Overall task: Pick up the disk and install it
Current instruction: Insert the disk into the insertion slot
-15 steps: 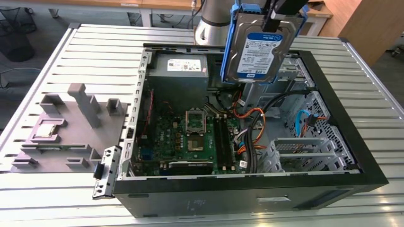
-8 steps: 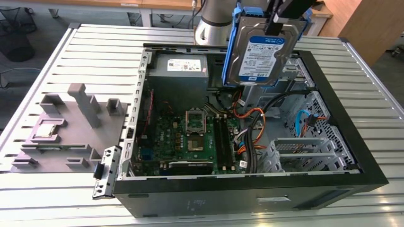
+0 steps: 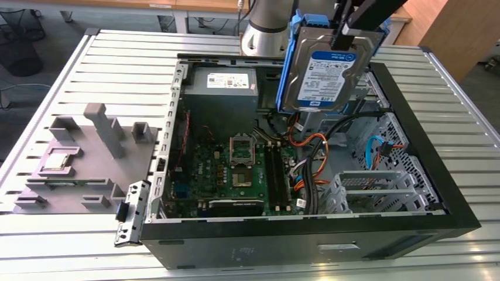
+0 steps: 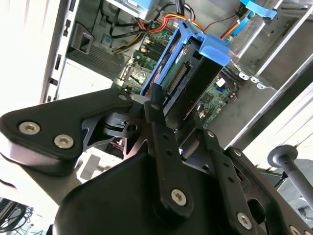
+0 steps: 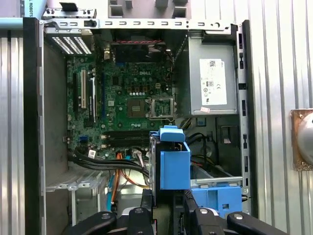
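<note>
The disk (image 5: 168, 161) is held by the gripper (image 5: 168, 218), with the jaws part open around it. It is hung on end in the air over the open computer case (image 3: 437, 193), and nothing inside the case is touched by it. So the pick-up part looks done, and the carrying part seems to be in hand.

Just beside the disk, a blue caddy (image 5: 217, 196) is seen in the drive bay. Farther in, the motherboard (image 5: 132, 93) and the grey power supply box (image 5: 210, 83) are seen. The case is set on a ribbed metal table (image 3: 70, 76).

For the install, the disk would need to be lined up with a free slot and kept away from the orange cables (image 5: 132, 177).
</note>
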Robot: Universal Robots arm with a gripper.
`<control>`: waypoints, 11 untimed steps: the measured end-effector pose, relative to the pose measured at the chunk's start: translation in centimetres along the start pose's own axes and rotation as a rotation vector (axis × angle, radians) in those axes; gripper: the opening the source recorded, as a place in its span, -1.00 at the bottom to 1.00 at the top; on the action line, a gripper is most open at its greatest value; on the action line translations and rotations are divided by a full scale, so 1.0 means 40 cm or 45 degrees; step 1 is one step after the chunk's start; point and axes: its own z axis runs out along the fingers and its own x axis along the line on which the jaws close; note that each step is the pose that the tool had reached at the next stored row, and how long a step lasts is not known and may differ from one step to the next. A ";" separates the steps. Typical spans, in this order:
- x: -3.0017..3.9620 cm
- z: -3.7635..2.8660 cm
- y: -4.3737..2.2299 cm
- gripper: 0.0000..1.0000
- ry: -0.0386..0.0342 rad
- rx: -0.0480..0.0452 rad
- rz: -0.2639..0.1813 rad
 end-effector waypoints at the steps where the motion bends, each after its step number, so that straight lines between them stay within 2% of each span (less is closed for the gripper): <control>1: 0.005 0.000 0.000 -0.30 0.0001 0.000 0.000; 11: 0.059 -0.001 -0.005 -0.30 0.0000 0.000 0.000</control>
